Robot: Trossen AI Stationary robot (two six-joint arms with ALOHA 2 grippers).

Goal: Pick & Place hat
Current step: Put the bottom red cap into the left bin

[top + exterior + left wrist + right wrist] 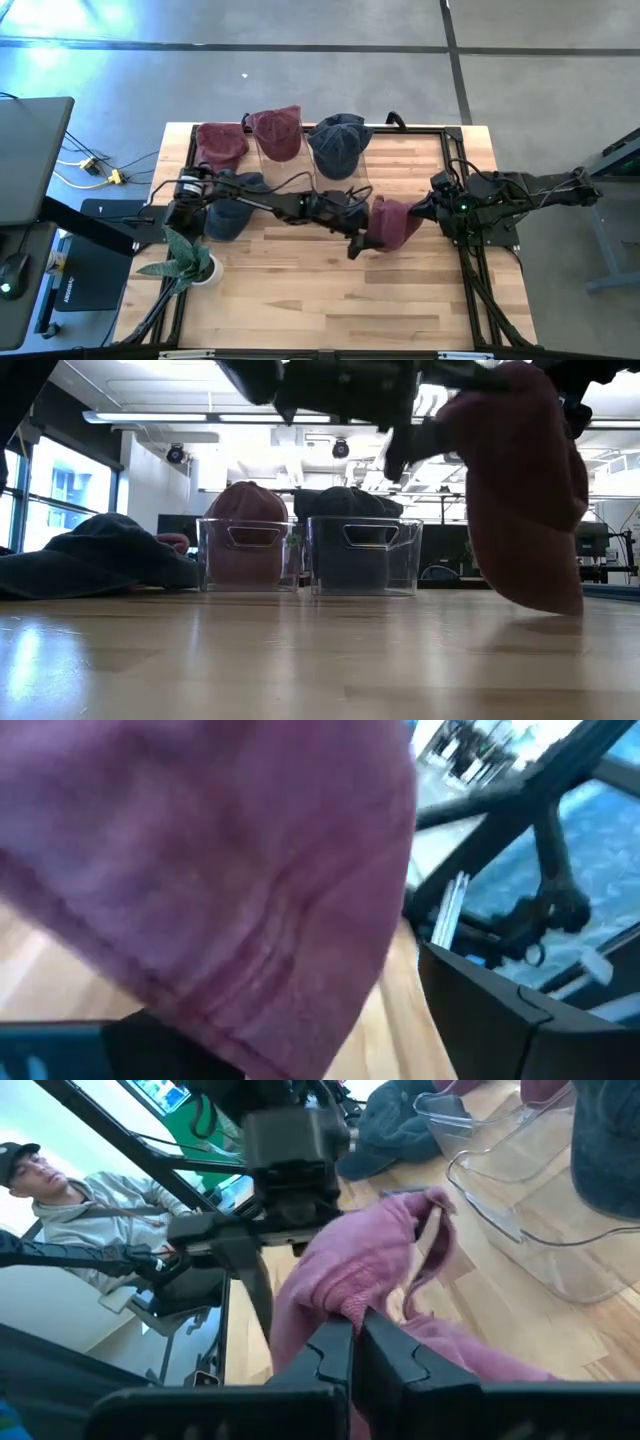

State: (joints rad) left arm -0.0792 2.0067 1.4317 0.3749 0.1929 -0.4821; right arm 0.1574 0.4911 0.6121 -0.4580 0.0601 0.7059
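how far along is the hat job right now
Done: a maroon hat and a navy hat sit in clear bins. In hand: right gripper, jaws shut, holds a maroon cap aloft beside the left gripper. Left: placing it, plus hats on the table.

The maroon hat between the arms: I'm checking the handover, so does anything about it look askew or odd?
Yes. The crumpled maroon fabric hat hangs in the air above the wooden table, not flat on it. The right gripper is shut on its edge, so it droops unevenly, while the left gripper is beside it.

Robotics lab: concrete floor [330, 25], ceiling strip lights [150, 417], monitors [180, 525].
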